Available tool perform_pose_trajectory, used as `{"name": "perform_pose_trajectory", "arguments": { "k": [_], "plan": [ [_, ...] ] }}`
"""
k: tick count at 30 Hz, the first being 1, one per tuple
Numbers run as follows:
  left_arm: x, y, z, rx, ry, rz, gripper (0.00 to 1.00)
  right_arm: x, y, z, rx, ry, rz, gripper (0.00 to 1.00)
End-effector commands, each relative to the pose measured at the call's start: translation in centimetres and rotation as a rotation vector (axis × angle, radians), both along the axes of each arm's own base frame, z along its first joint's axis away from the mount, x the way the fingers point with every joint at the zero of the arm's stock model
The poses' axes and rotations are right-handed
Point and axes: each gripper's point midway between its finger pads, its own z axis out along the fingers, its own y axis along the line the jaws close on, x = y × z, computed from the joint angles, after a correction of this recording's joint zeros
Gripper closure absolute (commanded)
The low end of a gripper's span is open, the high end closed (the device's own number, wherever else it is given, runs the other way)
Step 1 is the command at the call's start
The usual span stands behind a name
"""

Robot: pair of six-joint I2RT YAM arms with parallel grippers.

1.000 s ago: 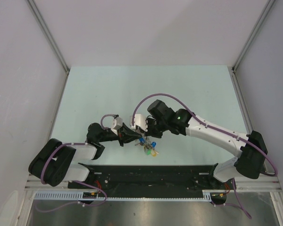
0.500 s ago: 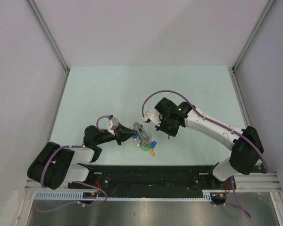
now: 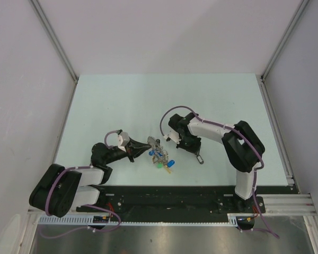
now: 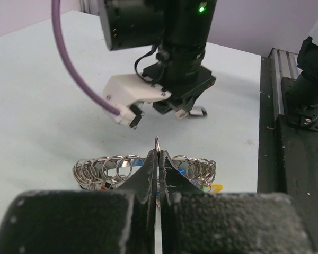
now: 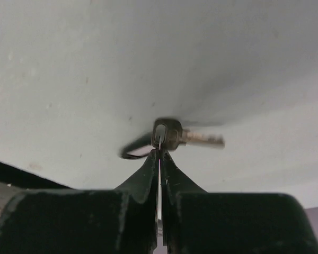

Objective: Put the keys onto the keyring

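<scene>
My left gripper (image 4: 159, 154) is shut on the keyring (image 4: 111, 163), pinching the thin silver wire at its near side, well above the table. Small split rings fan out to both sides of the jaws, and coloured key heads (image 3: 164, 161) hang below in a bunch. My right gripper (image 5: 159, 153) is shut on a thin wire loop that passes through the dark head of one key (image 5: 168, 133). That key's silver blade points right, just above the table. In the top view the right gripper (image 3: 195, 152) stands a short way right of the keyring (image 3: 158, 149).
The pale green table (image 3: 122, 106) runs between grey side walls. A black rail (image 3: 169, 193) with both arm bases lies along the near edge. The right arm's wrist and its white camera housing (image 4: 133, 95) hang close behind the keyring.
The right gripper has pulled away from the keyring to the right and lower, the arm folding back, with the dark-headed key in it. The left gripper drew slightly back with the keyring.
</scene>
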Motion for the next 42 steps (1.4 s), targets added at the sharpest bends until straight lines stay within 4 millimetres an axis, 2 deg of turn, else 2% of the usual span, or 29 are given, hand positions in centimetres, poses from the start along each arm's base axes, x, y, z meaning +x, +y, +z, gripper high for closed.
{"name": "perform_pose_trajectory", "arguments": {
  "k": [1,7,10,14,17,18,19,20,21,22,23,24,25,31,33,36,42],
  "plan": [
    [-1.1,0.7,8.4,-0.140,-0.442,0.012,1.00,3.6,3.4,0.3,0.078,-0.086,0.037,0.98],
    [-1.2,0.7,8.4,-0.141,-0.440,0.005,1.00,5.1,4.4,-0.8,0.087,-0.108,0.043,0.91],
    [-1.2,0.6,8.4,-0.140,-0.440,0.001,1.00,5.8,4.5,-0.9,0.101,-0.132,0.021,0.78],
    [-1.3,0.6,8.5,-0.142,-0.439,-0.001,1.00,6.4,6.0,1.0,0.205,-0.178,-0.019,0.66],
    [-1.3,0.6,8.4,-0.142,-0.437,-0.005,0.99,6.6,7.0,3.2,0.310,-0.246,-0.060,0.55],
    [-1.4,0.6,8.5,-0.143,-0.438,-0.005,1.00,6.3,6.8,4.3,0.347,-0.273,-0.071,0.53],
    [-1.3,0.6,8.4,-0.143,-0.435,-0.005,1.00,6.1,6.9,4.5,0.375,-0.286,-0.103,0.52],
    [-1.3,0.6,8.4,-0.143,-0.435,-0.005,1.00,6.6,7.4,5.0,0.420,-0.326,-0.119,0.51],
    [-1.4,0.6,8.5,-0.144,-0.435,-0.005,1.00,5.8,6.6,5.3,0.443,-0.342,-0.140,0.51],
    [-1.4,0.6,8.5,-0.144,-0.435,-0.005,1.00,5.8,6.3,5.4,0.460,-0.366,-0.165,0.51],
    [-1.4,0.6,8.5,-0.145,-0.437,-0.007,1.00,6.5,6.9,6.2,0.524,-0.424,-0.213,0.51],
    [-1.4,0.6,8.4,-0.144,-0.433,-0.009,1.00,5.6,5.9,5.8,0.537,-0.436,-0.238,0.51],
    [-1.4,0.6,8.5,-0.145,-0.432,-0.010,1.00,6.1,6.4,6.6,0.595,-0.481,-0.254,0.51],
    [-1.4,0.5,8.5,-0.145,-0.425,-0.017,1.00,5.4,5.6,6.2,0.749,-0.584,-0.368,0.53],
    [-1.4,0.5,8.4,-0.145,-0.422,-0.019,0.99,4.9,5.3,5.0,0.740,-0.567,-0.359,0.54],
    [-1.4,0.4,8.4,-0.144,-0.419,-0.026,1.00,5.3,4.7,3.8,0.707,-0.553,-0.353,0.57],
    [-1.4,0.3,8.3,-0.142,-0.414,-0.034,1.00,6.0,3.7,3.0,0.691,-0.534,-0.363,0.63]
  ]
}}
